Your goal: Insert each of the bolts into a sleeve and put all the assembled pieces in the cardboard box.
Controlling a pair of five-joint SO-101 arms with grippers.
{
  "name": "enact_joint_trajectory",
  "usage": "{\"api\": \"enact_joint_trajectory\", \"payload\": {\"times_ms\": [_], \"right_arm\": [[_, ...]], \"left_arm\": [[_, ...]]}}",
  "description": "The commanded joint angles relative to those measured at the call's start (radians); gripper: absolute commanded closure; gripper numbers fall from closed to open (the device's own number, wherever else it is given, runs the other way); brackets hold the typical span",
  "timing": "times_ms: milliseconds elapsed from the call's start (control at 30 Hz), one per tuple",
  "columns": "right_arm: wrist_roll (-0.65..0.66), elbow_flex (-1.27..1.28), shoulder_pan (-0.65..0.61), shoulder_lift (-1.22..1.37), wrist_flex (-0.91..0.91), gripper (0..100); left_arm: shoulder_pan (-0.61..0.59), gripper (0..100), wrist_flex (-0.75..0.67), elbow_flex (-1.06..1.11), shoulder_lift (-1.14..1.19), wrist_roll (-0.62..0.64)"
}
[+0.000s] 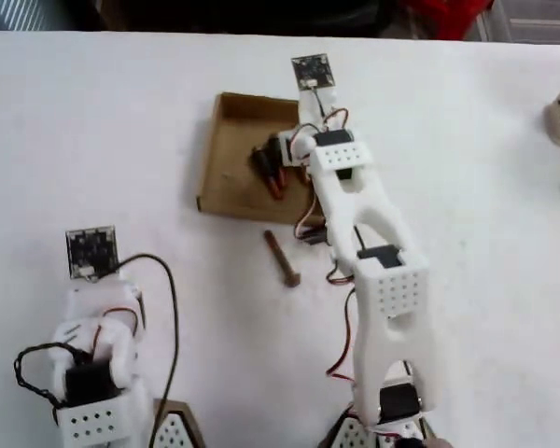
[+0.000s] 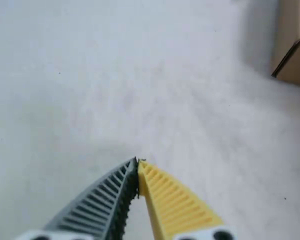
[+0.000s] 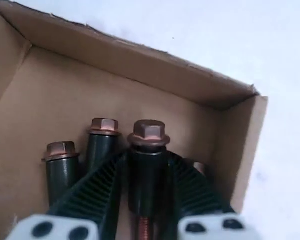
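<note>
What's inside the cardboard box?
Three assembled pieces lie in the cardboard box; the right gripper holds a fourth piece beside them. Its fingers cover the floor beneath and most of another copper head.

Your cardboard box (image 1: 226, 140) holds three assembled pieces (image 3: 102, 145), black sleeves with copper hex-head bolts, lying side by side. The right tool (image 3: 147, 165) grips a fourth piece (image 3: 148, 145) inside the box. One bare bolt (image 1: 282, 259) lies on the counter (image 1: 121, 140) just beside the box.
</note>
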Motion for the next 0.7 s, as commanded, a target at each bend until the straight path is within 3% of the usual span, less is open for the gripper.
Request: {"api": "enact_joint_trajectory", "payload": {"times_ms": [0,100,267,333,500,667], "right_arm": [[0.0,-0.092,0.012,0.01,-0.001,97.6],[0.002,-0.104,0.013,0.018,0.001,93.3],[0.002,-0.104,0.005,-0.018,0.073,74.5],[0.002,-0.104,0.005,-0.041,0.101,71.8],[0.002,-0.104,0.013,-0.134,0.188,78.3],[0.0,-0.101,0.024,-0.265,0.36,93.9]], "left_arm": [[-0.002,98,0.003,-0.002,-0.007,-0.011],[-0.002,98,0.002,-0.002,-0.007,-0.011],[-0.002,98,0.0,-0.002,-0.007,-0.011],[-0.002,98,-0.002,-0.002,-0.007,-0.011],[-0.002,98,-0.002,-0.002,-0.007,-0.011],[-0.002,98,-0.002,-0.002,-0.007,-0.011]]}}
